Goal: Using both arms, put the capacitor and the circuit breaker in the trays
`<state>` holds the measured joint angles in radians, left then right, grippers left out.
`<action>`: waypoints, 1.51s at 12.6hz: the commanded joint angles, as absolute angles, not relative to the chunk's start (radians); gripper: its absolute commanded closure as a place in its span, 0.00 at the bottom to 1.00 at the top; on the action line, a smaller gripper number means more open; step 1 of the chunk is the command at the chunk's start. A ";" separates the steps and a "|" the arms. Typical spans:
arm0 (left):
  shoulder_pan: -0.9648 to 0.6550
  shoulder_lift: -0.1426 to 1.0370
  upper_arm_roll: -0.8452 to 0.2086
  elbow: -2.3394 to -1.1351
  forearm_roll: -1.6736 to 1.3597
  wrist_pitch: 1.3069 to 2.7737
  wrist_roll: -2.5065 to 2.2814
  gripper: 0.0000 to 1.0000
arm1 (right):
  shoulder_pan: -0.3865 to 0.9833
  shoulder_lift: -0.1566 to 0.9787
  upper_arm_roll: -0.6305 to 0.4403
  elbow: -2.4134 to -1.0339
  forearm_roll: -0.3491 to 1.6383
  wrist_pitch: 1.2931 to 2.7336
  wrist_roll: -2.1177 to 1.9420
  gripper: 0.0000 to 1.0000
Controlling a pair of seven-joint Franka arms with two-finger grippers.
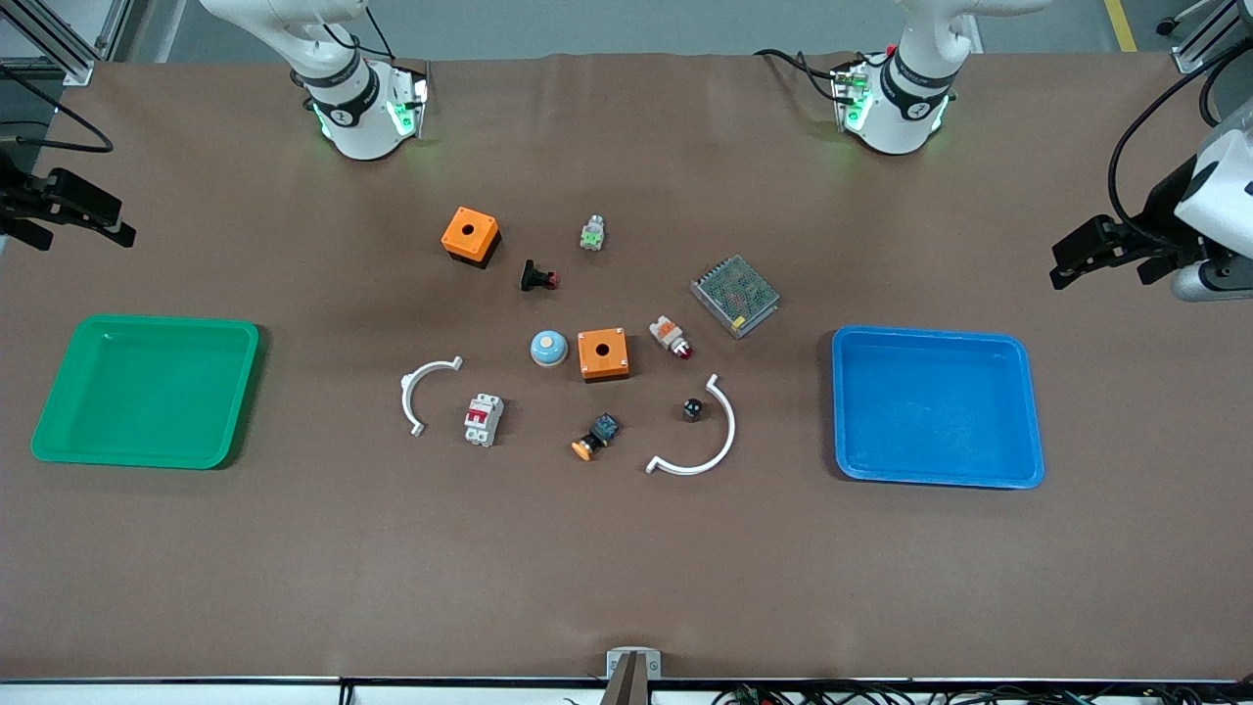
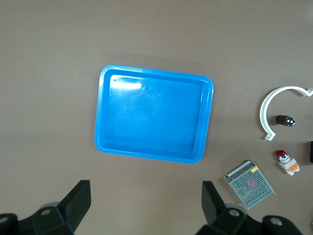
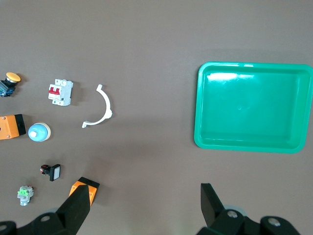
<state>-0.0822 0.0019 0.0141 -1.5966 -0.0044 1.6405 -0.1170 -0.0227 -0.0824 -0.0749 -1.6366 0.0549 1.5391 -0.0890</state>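
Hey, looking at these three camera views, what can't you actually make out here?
- Left end effector: left wrist view, picture edge cuts off its body.
- Right end effector: right wrist view, likewise cut off.
- Capacitor: front view, too small to read markings.
- Circuit breaker: front view, labels too small.

- Circuit breaker (image 1: 484, 419) lies on the bench (image 1: 626, 568), lower centre of the frame.
- Capacitor (image 1: 693, 408) sits centre, inside a white arc (image 1: 707, 441).

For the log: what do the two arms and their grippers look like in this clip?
Both arms are white with black-grey joint bands, green lights glowing at their bases and black cables running off them. The left gripper and right gripper are black, with two flat, tapered fingers each.
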 commanded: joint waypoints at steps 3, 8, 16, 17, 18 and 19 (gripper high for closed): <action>-0.078 0.006 0.011 -1.578 -0.002 1.626 -0.112 0.00 | -0.035 -0.114 -0.063 -1.666 0.014 1.537 -0.109 0.00; -0.090 0.064 0.011 -1.579 -0.075 1.629 -0.124 0.00 | -0.032 -0.110 -0.060 -1.657 -0.008 1.514 -0.097 0.00; -0.306 0.362 -0.048 -1.507 -0.152 1.765 -0.378 0.00 | -0.034 0.044 -0.064 -1.605 -0.012 1.546 -0.107 0.00; -0.345 0.412 -0.048 -1.468 -0.150 1.796 -0.453 0.00 | -0.037 0.087 -0.063 -1.605 -0.011 1.568 -0.109 0.00; -0.379 0.455 -0.048 -1.441 -0.150 1.828 -0.516 0.00 | -0.038 0.112 -0.064 -1.602 -0.014 1.597 -0.109 0.00; -0.405 0.497 -0.048 -1.428 -0.150 1.874 -0.578 0.00 | -0.032 0.113 -0.064 -1.601 -0.015 1.600 -0.106 0.00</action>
<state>-0.3651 0.4091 -0.0529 -1.5134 -0.1454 1.8407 -0.4868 -0.0229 0.0747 -0.0745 -1.6343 0.0025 1.5976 -0.0952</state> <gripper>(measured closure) 0.000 0.000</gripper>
